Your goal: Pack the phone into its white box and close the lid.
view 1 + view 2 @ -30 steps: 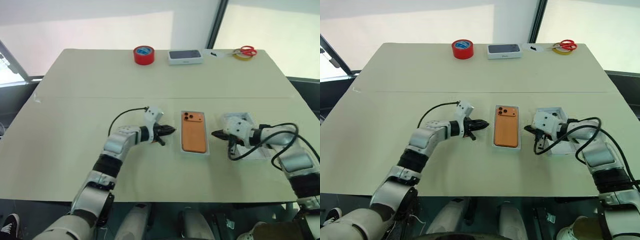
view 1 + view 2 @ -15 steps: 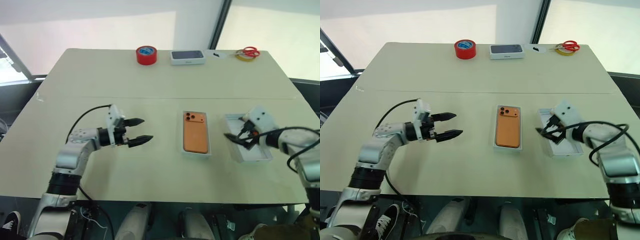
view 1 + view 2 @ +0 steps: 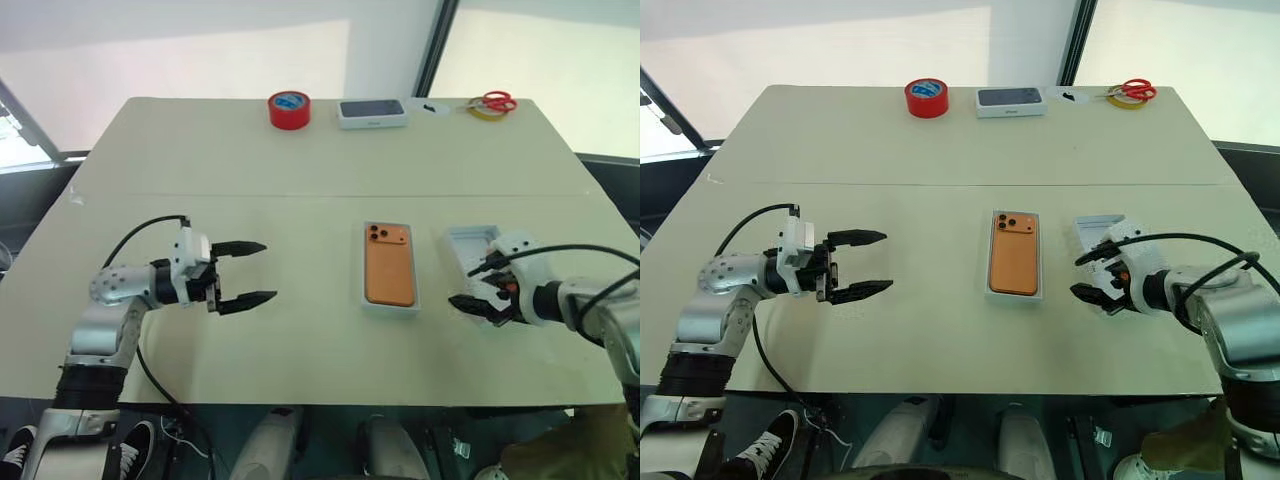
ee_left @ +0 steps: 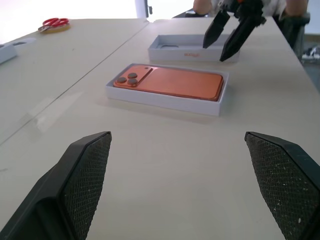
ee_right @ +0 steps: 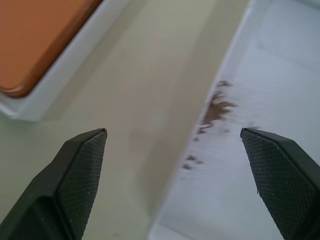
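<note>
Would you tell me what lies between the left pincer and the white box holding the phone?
Nothing: in the left wrist view, only bare table separates the open left pincer from the white box.

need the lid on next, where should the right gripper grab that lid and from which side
Grip the lid across its short width, fingers on the two long walls, coming from above. It lies open side up beside the white box, so the thin upright walls are the only edges to pinch. The right gripper, open, hangs over its near end.
</note>
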You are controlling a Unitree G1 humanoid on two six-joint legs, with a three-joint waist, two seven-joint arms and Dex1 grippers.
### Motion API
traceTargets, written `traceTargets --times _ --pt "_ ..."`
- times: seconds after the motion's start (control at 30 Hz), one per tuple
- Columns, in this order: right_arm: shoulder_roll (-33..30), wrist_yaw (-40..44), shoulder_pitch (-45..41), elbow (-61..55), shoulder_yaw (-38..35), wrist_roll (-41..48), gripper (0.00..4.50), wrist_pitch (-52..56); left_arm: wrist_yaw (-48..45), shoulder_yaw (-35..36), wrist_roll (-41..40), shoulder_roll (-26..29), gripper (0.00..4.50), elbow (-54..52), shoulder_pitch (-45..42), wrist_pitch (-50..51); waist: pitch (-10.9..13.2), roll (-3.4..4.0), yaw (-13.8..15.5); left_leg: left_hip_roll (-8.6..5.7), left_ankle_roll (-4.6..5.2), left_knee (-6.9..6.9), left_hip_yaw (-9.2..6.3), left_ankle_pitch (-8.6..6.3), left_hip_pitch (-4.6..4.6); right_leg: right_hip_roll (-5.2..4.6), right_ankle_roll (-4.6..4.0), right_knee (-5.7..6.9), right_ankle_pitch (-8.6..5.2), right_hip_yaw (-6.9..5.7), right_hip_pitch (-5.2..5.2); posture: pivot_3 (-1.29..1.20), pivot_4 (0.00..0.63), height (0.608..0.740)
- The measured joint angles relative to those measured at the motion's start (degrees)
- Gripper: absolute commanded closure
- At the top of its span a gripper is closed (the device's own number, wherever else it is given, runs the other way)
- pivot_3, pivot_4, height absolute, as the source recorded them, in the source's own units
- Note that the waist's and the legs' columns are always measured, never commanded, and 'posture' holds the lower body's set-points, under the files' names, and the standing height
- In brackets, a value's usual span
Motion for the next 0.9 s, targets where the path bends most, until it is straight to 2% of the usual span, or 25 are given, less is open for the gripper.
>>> traceTargets --times 0.2,0.4,0.5,0.7,0.9 --pt "0.1 -2.1 -11.9 3.7 4.9 3.0 0.03 8.2 0.4 -0.3 0.0 -0.1 0.00 -1.9 1.0 -1.4 0.0 0.03 -0.4 0.00 0.01 0.04 0.03 0.01 -0.35 0.00 0.01 0.01 0.04 0.00 -0.36 0.00 0.150 0.736" --pt "2.1 -5.7 -14.0 9.2 9.3 3.2 0.03 8.3 2.7 -0.3 0.0 0.0 0.00 -6.0 4.1 0.0 0.0 0.03 -0.1 -0.01 0.03 0.05 0.05 0.02 -0.52 0.01 0.24 0.05 0.17 0.03 -0.54 0.00 0.150 0.736" --pt "2.8 -7.5 -14.3 10.7 9.1 4.0 1.41 8.2 3.9 -0.3 -0.4 0.0 0.00 -7.7 5.1 1.1 0.0 0.01 -0.1 0.00 0.03 0.14 0.05 0.02 -0.48 0.02 0.23 0.19 0.17 0.03 -0.51 0.00 0.150 0.736" --pt "5.0 -11.6 -14.8 11.9 9.1 3.1 4.48 8.2 5.2 -0.3 -1.0 0.0 0.00 -8.9 5.8 2.2 -0.1 -0.03 -0.5 0.04 0.01 0.16 0.04 0.03 -0.40 0.07 0.07 0.36 0.09 0.03 -0.52 0.00 0.150 0.736" --pt "8.3 -14.1 -15.8 13.6 8.0 1.8 4.48 7.7 7.5 -0.3 -1.1 -0.3 0.00 -8.9 5.7 3.8 -0.3 -0.21 -1.6 0.05 0.01 0.20 0.05 0.04 -0.37 0.11 0.20 0.37 0.17 0.07 -0.50 0.00 0.150 0.736"
